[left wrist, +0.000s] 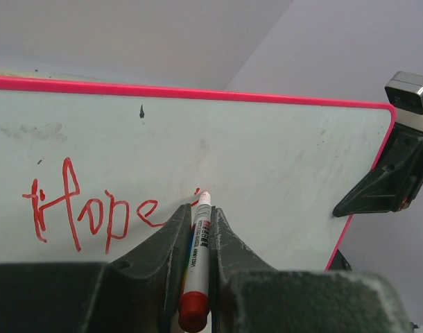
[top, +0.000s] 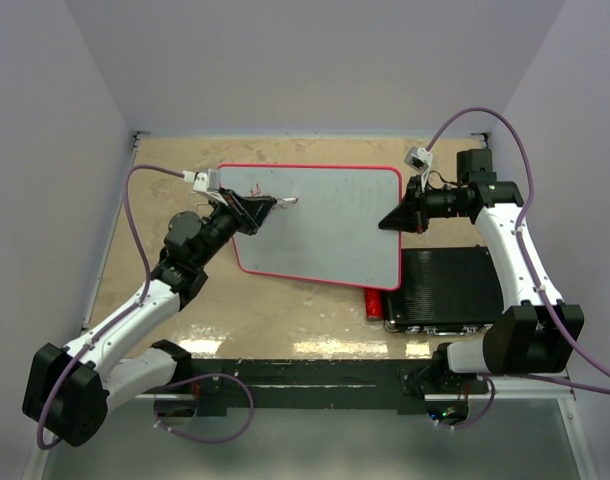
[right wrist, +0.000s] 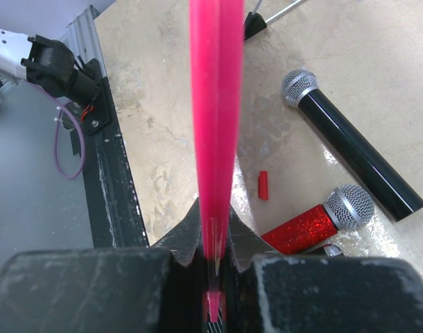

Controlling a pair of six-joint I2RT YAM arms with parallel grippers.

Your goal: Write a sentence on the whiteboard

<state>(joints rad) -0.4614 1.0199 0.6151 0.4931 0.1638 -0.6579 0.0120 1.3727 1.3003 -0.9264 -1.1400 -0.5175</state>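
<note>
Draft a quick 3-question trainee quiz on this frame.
1. True or false: the left gripper has its fingers shut on a red marker whose tip is at the whiteboard.
2. What is the right gripper clamped on? A) the marker B) the whiteboard's red edge C) nothing
3. Fill in: the sentence so far reads ____.

Key: 1 true; 2 B; 3 Hope
</note>
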